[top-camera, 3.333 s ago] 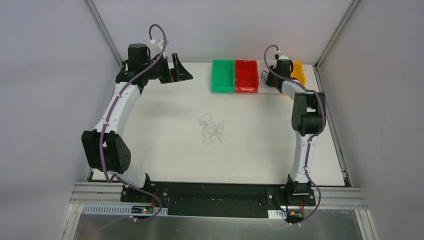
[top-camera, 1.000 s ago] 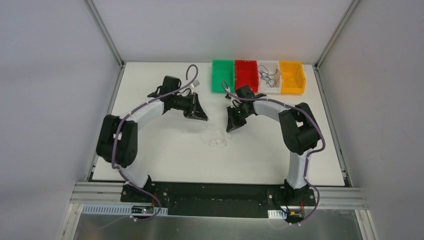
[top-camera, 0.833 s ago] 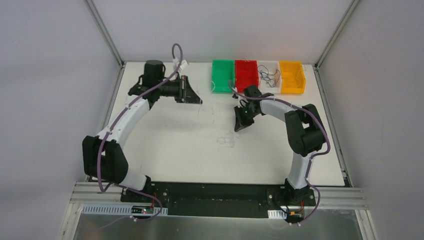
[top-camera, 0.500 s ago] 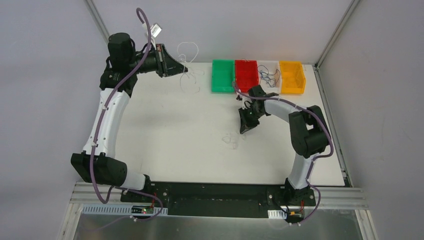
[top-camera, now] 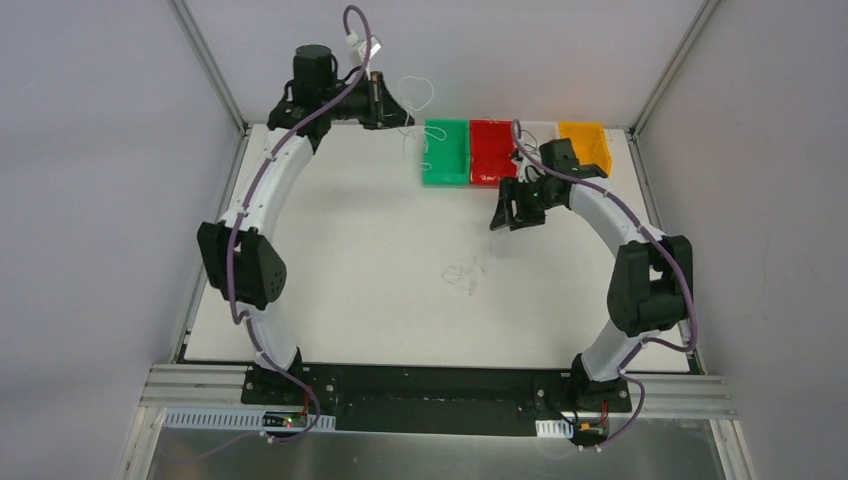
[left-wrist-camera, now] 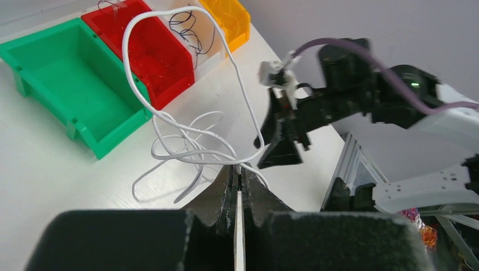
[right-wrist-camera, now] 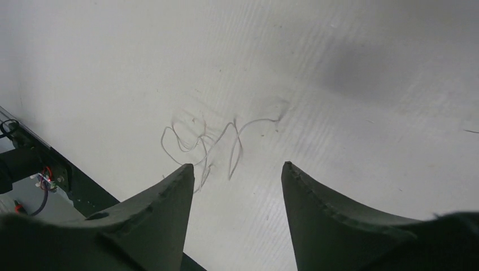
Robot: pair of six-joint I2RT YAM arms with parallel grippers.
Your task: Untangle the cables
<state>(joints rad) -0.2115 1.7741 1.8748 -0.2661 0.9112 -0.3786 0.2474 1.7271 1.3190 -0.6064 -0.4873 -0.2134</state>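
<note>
My left gripper [top-camera: 403,112] hangs in the air at the back of the table, just left of the green bin [top-camera: 446,178]. It is shut on a white cable [top-camera: 424,93] whose loops dangle over that bin's left edge. In the left wrist view the cable [left-wrist-camera: 195,160] curls out from the closed fingertips [left-wrist-camera: 239,169]. A second thin whitish-grey cable [top-camera: 462,275] lies loose on the table's middle, also in the right wrist view [right-wrist-camera: 203,141]. My right gripper [top-camera: 503,216] hovers open and empty, up and to the right of it; the wrist view shows its jaws [right-wrist-camera: 237,166] spread.
A green bin [left-wrist-camera: 113,132], red bin [top-camera: 493,150], white bin and orange bin [top-camera: 585,140] stand in a row at the back. Dark blue wires [left-wrist-camera: 189,31] lie in the white bin, which my right arm partly hides from above.
The left gripper carried the white cable rightward to the green bin. The right gripper opened, let go of the whitish-grey cable on the table, and pulled back toward the bins.
</note>
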